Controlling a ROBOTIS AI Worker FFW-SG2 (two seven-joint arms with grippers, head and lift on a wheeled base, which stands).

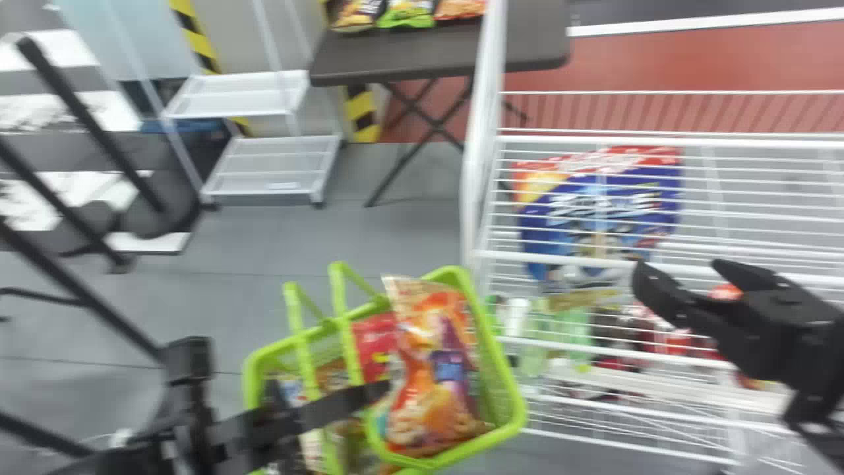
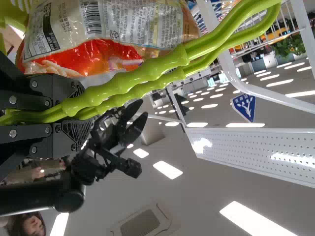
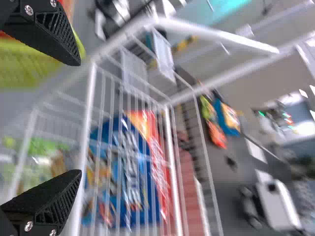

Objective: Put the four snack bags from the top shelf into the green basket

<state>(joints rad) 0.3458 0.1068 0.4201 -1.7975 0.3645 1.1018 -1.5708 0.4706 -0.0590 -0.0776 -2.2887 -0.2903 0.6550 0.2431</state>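
In the head view my left gripper (image 1: 330,409) lies over the green basket (image 1: 512,389); in the left wrist view this left gripper (image 2: 81,110) is shut on the basket's two handles (image 2: 133,83). An orange and purple snack bag (image 1: 432,389) leans upright in the basket, beside a red bag (image 1: 374,340) and other packets. Beneath the top white wire shelf lies a large blue and red snack bag (image 1: 600,211). My right gripper (image 1: 679,267) stands open nearer the robot and right of that bag. The right wrist view has the right gripper (image 3: 78,118) with nothing between its fingers and the blue bag (image 3: 125,172) beyond.
A white rack post (image 1: 478,152) stands between basket and shelf. Bottles and packets (image 1: 573,330) occupy a level below the wire shelf. Farther back are a dark table (image 1: 402,56) with several bags and a small white rack (image 1: 270,171). Black bars (image 1: 79,284) cross the left side.
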